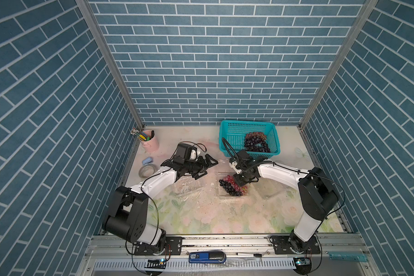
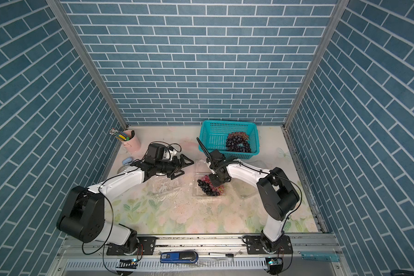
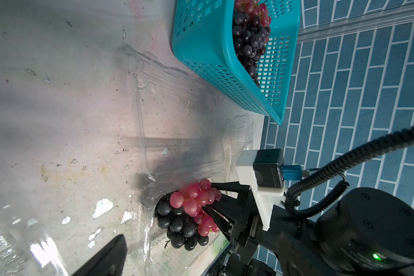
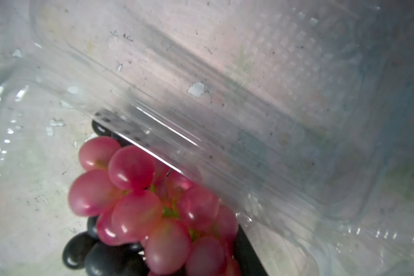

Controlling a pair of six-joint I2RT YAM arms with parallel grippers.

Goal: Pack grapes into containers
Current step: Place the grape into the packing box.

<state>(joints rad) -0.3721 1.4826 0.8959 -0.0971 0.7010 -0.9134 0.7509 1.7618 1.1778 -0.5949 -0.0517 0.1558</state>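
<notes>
A clear container (image 1: pixel 220 194) (image 2: pixel 196 194) in mid-table holds dark grapes (image 1: pixel 227 188) (image 3: pixel 177 224) with a red-pink bunch (image 1: pixel 228 178) (image 3: pixel 191 198) (image 4: pixel 134 210) on top; its lid (image 3: pixel 177 114) (image 4: pixel 249 119) lies open behind. My right gripper (image 1: pixel 240 182) (image 2: pixel 216 182) (image 3: pixel 208 197) reaches down into it, fingers (image 4: pixel 246 253) opening round the red-pink bunch. My left gripper (image 1: pixel 209 168) (image 2: pixel 187 167) hovers open and empty to the left; both fingers show. Two more containers (image 1: pixel 187 188) (image 1: pixel 273 188) flank the middle one.
A teal basket (image 1: pixel 234 133) (image 2: pixel 213 133) (image 3: pixel 201 47) at the back right holds more grapes (image 1: pixel 256 142) (image 3: pixel 246 35). A pink cup of pens (image 1: pixel 150 141), a tape roll (image 1: pixel 146 170) and a small blue object (image 1: pixel 147 161) sit at the back left.
</notes>
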